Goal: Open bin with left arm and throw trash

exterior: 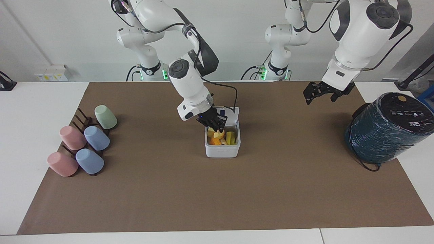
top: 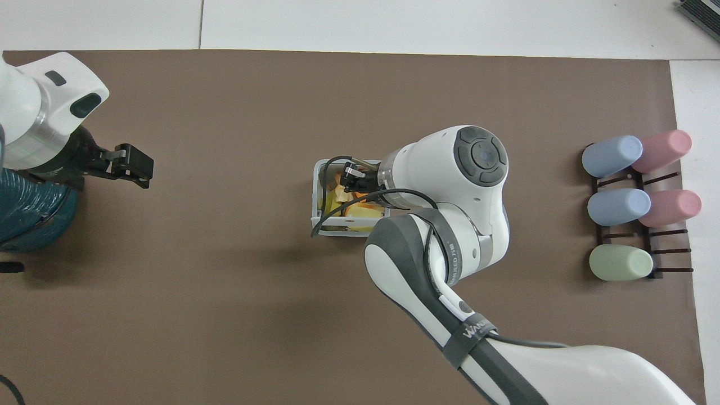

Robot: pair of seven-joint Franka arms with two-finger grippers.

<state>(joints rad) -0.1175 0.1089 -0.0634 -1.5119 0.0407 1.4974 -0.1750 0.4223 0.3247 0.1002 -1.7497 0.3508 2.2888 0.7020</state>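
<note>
The white bin (exterior: 222, 150) stands mid-mat with its lid (exterior: 231, 113) tipped up, open. Several yellow and orange foam pieces (exterior: 214, 141) lie inside. My right gripper (exterior: 218, 129) hangs in the bin's mouth, opening to let go of the pale yellow lump (exterior: 220, 134), which sits just above the other pieces. In the overhead view the right arm covers much of the bin (top: 316, 194) and its gripper (top: 344, 181). My left gripper (exterior: 310, 96) is open and empty, raised over the mat beside the teal cylinder; it also shows in the overhead view (top: 135, 167).
A big dark-teal wrapped cylinder (exterior: 386, 130) stands at the left arm's end of the table and shows in the overhead view (top: 28, 216). A dark rack with several pastel cups (exterior: 84, 142) stands at the right arm's end and shows in the overhead view (top: 635, 202). A brown mat (exterior: 217, 196) covers the table.
</note>
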